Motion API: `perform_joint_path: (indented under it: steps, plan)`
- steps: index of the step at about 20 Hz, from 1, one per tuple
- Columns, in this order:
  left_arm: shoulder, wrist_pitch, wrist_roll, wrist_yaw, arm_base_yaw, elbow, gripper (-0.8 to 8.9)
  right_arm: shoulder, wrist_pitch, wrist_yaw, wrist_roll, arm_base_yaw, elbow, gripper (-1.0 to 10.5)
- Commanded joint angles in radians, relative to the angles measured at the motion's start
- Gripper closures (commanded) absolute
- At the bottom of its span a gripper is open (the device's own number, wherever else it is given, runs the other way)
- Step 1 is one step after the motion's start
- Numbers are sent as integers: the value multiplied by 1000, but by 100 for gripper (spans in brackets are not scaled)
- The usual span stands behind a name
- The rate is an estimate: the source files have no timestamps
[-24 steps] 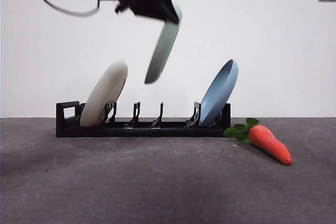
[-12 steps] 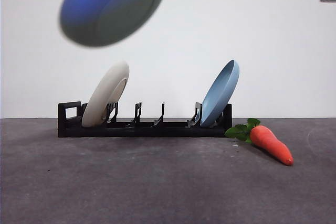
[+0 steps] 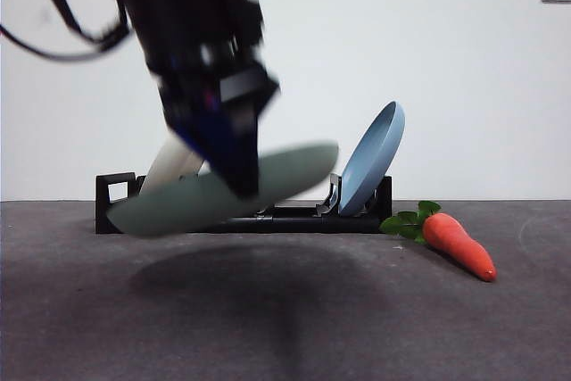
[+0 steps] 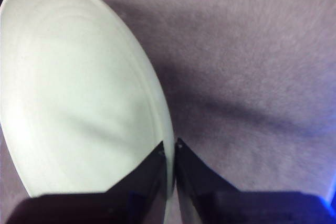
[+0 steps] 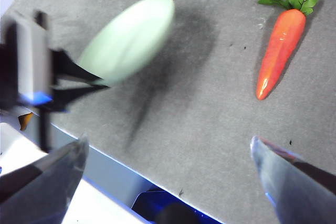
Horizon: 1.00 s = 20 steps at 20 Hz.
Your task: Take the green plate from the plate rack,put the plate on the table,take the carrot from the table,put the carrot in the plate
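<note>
Green plate (image 3: 223, 192): pale sage, round, nearly flat, held in the air just above the table (image 3: 285, 310), in front of the rack (image 3: 294, 218).
Rack: long, low, black.
Carrot (image 3: 458, 245): orange, green-leafed, lying on the table beside the rack's end.

The left end effector (image 4: 169, 153) points steeply downward, jaws pinched on a thin rim. The right end effector (image 5: 168, 156) hangs high with jaws spread wide.

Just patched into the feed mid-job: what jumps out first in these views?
The left gripper dominates, clamped on the rim of the green plate, which hangs nearly flat just above the table before the plate rack. The carrot lies untouched beside the rack's end with the light blue plate. The right gripper waits open.
</note>
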Motion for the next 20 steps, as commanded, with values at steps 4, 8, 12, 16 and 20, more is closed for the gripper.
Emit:
perform_joint_path:
  steps: [4, 8, 12, 16, 20]
  plan:
    - [161, 108, 117, -56, -51, -5, 820, -1, 6, 2, 2, 1, 3, 348]
    - [253, 117, 116, -79, -53, -5, 821, -1, 6, 2, 2, 1, 3, 348]
    - [262, 107, 88, -68, -58, -4, 657, -1, 6, 2, 2, 1, 3, 348]
    - [242, 99, 60, -81, -60, -3, 548, 26, 9, 3, 2, 1, 3, 348]
    - [121, 68, -58, -80, -61, 12, 547, 110, 97, 32, 3, 2, 3, 348]
